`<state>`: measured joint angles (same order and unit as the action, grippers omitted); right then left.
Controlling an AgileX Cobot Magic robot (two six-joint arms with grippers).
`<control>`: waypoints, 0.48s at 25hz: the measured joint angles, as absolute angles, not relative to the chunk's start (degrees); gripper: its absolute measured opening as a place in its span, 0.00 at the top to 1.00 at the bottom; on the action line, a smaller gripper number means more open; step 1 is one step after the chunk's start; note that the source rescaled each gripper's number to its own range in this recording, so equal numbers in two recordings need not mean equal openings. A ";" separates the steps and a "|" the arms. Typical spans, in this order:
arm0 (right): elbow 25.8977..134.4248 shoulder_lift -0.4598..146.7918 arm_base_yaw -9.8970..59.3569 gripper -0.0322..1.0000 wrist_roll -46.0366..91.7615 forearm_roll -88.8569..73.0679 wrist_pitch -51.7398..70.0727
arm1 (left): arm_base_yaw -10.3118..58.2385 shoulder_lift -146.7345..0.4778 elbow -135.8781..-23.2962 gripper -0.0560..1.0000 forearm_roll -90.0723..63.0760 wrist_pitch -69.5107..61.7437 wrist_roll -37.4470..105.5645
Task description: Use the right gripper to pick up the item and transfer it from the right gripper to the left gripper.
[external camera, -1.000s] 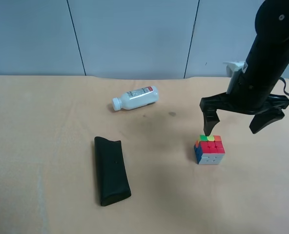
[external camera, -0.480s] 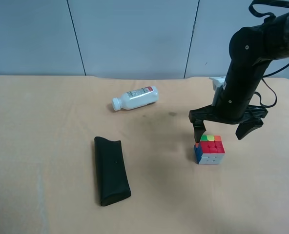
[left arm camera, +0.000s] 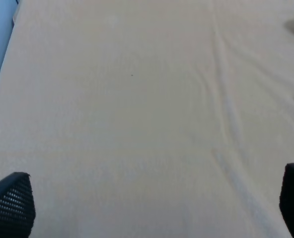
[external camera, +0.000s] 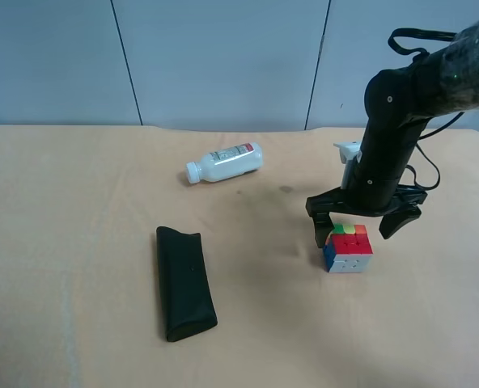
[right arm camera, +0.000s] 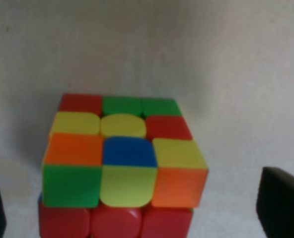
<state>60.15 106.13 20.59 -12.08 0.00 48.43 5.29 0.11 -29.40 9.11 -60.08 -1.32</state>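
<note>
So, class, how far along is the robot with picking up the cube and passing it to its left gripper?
Done: the open right gripper straddles the cube, a finger on either side. In hand: the grasp; the cube sits on the table, not yet clamped. Left: closing, lifting and handing over to the left gripper, which is open and empty.

The puzzle cube [right arm camera: 122, 158] is smooth, shiny plastic. The table [left arm camera: 137, 99] cover looks like soft, dull cloth with little wrinkles. The white bottle [external camera: 225, 162] is glossy plastic. The black pouch [external camera: 185, 282] looks soft and matt. The left gripper [left arm camera: 147, 210] has dull black fingers [left arm camera: 10, 206] with a rough, dotted face.
</note>
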 joint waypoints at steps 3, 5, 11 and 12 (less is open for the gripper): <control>60.15 106.78 20.80 0.00 -12.03 0.00 47.76 | 5.29 0.11 -29.40 0.00 9.11 -60.08 -1.32; 60.15 107.56 21.31 0.00 -12.03 0.00 47.65 | 5.29 0.11 -29.40 0.00 9.11 -60.08 -1.32; 60.15 108.89 22.79 0.00 -12.03 -0.71 47.10 | 5.29 0.11 -29.40 0.00 9.11 -60.08 -1.32; 60.15 108.89 22.80 0.00 -12.09 -0.71 47.05 | 5.29 0.11 -29.40 0.00 9.11 -60.08 -1.32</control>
